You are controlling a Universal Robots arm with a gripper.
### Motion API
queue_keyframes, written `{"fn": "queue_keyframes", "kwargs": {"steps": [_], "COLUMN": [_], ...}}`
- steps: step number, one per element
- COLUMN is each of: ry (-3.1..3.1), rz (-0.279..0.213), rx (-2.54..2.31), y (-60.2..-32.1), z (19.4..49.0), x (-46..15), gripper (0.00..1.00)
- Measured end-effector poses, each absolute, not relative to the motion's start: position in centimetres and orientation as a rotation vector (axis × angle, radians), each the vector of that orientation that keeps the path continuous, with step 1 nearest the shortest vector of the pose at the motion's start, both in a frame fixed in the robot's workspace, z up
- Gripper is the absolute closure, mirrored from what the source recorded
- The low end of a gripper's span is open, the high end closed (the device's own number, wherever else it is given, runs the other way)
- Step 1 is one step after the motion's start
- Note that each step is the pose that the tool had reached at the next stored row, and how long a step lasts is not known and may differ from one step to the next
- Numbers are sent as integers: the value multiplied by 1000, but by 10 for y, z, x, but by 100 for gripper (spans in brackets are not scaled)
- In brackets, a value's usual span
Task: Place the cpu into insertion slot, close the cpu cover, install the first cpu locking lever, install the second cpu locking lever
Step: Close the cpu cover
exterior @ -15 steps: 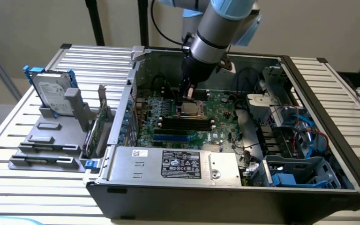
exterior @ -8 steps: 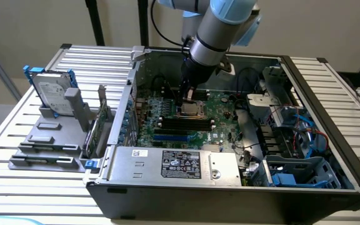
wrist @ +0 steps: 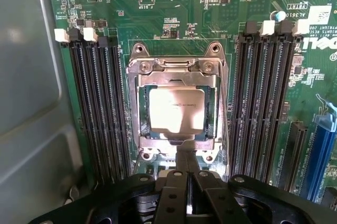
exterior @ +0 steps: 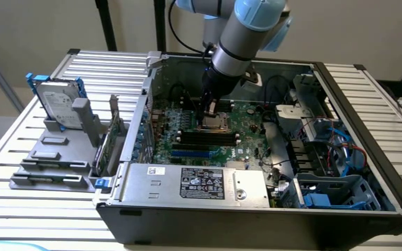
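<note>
End effector [wrist: 187,162] shut, holding nothing, tips together at the near edge of the cpu cover [wrist: 176,72]; contact hard to confirm. Cover lies flat over the cpu [wrist: 176,113], which sits in the insertion slot [wrist: 211,114], its edges hidden under the frame. Memory slots [wrist: 100,108] flank it. Locking levers hard to make out.
</note>
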State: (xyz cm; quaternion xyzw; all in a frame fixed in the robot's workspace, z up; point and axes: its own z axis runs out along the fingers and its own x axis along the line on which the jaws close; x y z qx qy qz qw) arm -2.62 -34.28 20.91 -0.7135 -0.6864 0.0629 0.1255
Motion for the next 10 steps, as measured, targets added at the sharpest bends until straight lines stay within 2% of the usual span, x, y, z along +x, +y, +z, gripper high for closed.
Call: {"fn": "queue_keyframes", "kwargs": {"steps": [10], "ry": [-1998], "rz": [175], "rx": [-2075], "y": [-343], "z": [201], "x": [-26], "gripper": [89]}}
